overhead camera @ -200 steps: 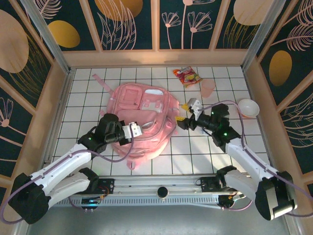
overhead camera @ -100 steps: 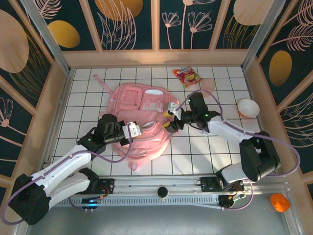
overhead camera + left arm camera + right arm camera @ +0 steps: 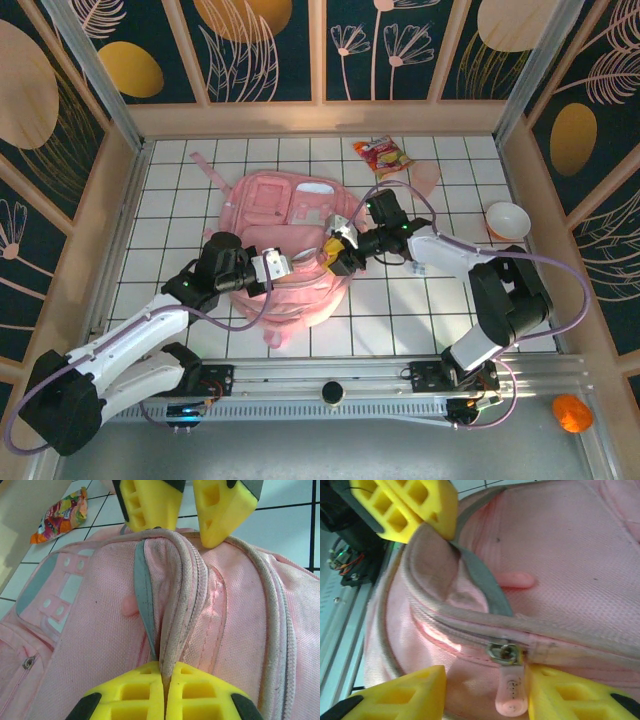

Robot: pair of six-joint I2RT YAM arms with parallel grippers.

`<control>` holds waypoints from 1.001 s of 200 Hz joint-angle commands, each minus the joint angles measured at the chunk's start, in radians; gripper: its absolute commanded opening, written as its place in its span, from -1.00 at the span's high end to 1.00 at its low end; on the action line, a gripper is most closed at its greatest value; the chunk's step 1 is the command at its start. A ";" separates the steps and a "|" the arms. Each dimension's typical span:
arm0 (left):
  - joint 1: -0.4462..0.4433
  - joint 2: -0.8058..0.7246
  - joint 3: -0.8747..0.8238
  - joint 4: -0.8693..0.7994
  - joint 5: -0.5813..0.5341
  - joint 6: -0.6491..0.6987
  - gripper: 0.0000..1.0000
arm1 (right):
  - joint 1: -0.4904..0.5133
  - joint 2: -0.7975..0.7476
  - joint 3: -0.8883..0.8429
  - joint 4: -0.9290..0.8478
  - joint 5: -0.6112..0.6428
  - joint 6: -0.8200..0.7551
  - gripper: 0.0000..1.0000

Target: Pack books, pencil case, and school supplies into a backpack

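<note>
right gripper [image 3: 485, 682]: jaws apart, set astride the pink zipper pull [image 3: 511, 696], not yet pinched on it. left gripper [image 3: 164, 672]: jaws together, clamped on the piped rim of the backpack [image 3: 290, 205], which is laid flat mid-table, slightly left. at the pull the teeth are seen shut. judged: opening stage; contents cannot be told; all packing is taken as left to do.

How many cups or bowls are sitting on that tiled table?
2. A pink cup is toward the far right, beside the snack packet; a white bowl sits near the right wall. The backpack could hide more.
</note>
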 commanded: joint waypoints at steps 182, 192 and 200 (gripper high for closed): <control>-0.003 0.123 0.156 0.230 -0.108 -0.271 1.00 | 0.228 -0.217 -0.095 0.185 0.238 0.442 1.00; -0.002 0.136 0.166 0.236 -0.071 -0.281 1.00 | 0.262 -0.210 -0.097 0.218 0.262 0.472 1.00; -0.005 0.145 0.169 0.244 -0.038 -0.285 1.00 | 0.281 -0.205 -0.099 0.250 0.274 0.496 1.00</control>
